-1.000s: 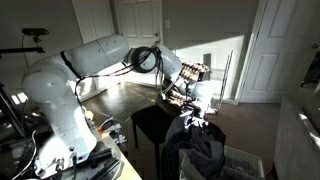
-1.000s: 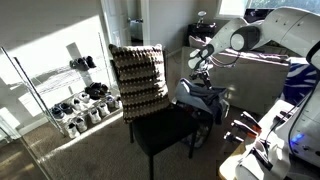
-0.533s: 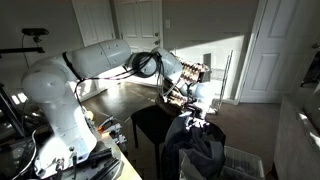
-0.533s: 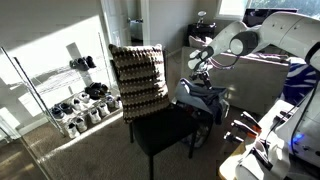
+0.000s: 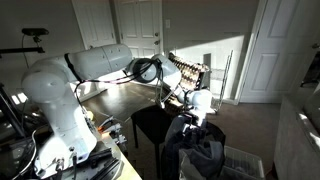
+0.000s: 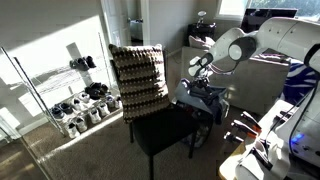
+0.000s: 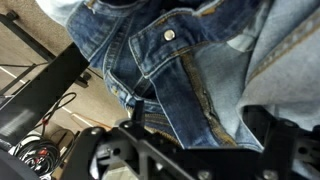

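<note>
The claw (image 7: 190,150) is spread wide open and grips nothing. In the wrist view its two dark fingers (image 7: 100,150) stand far apart at the bottom of the picture. Blue jeans (image 7: 180,70) fill almost everything behind them. A small round metal button (image 7: 169,35) shines on the jeans, near a seam with yellow stitches. The cloth is all folded and bunched up. I cannot tell if the fingers touch it or are just very close.

In both exterior views the claw (image 5: 196,120) (image 6: 196,80) points down, right over the top of the jeans (image 5: 196,150) (image 6: 202,102). The jeans sit in a dark, lumpy heap just beside the seat of a black chair (image 6: 165,132) — what holds them up is hidden. The big white arm (image 5: 95,62) bends over the chair to get there.

A pillow (image 6: 138,80) with brown and white checks stands upright against the back of the chair. It is next to the jeans but does not touch them.

Farther back in an exterior view, a wire shoe rack (image 6: 80,100) stands by the sunny wall — it has rows of shoes on it. It is well apart from the chair. Farthest away, in an exterior view, are white doors (image 5: 135,25), all shut.
</note>
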`<state>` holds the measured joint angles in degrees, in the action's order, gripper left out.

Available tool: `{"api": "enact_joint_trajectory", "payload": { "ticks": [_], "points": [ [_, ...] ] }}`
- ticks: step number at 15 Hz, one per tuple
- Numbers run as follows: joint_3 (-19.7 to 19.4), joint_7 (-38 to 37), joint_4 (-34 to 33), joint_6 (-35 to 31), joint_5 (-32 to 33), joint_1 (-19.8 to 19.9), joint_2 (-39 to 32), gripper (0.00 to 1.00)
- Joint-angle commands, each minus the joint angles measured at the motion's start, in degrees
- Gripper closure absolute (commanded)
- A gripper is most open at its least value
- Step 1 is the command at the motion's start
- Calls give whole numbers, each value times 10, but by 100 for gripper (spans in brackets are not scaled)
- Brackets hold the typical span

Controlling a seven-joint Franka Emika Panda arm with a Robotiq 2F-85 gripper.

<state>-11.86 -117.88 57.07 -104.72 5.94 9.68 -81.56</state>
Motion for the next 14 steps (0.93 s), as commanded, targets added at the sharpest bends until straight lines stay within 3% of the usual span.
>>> {"api": "enact_joint_trajectory", "payload": {
  "ticks": [1,2,4,5,10,14],
  "points": [
    [-23,-36,1,-20,12,0,-44,0],
    [-29,-43,44,-42,15,-4,-25,0],
    [-35,-45,45,-60,14,2,-38,5],
    [-37,-37,49,-71,15,4,-39,26],
    [-48,-37,67,-98,12,-8,-22,58],
    [-56,-27,147,-152,12,-17,52,84]
  ]
}}
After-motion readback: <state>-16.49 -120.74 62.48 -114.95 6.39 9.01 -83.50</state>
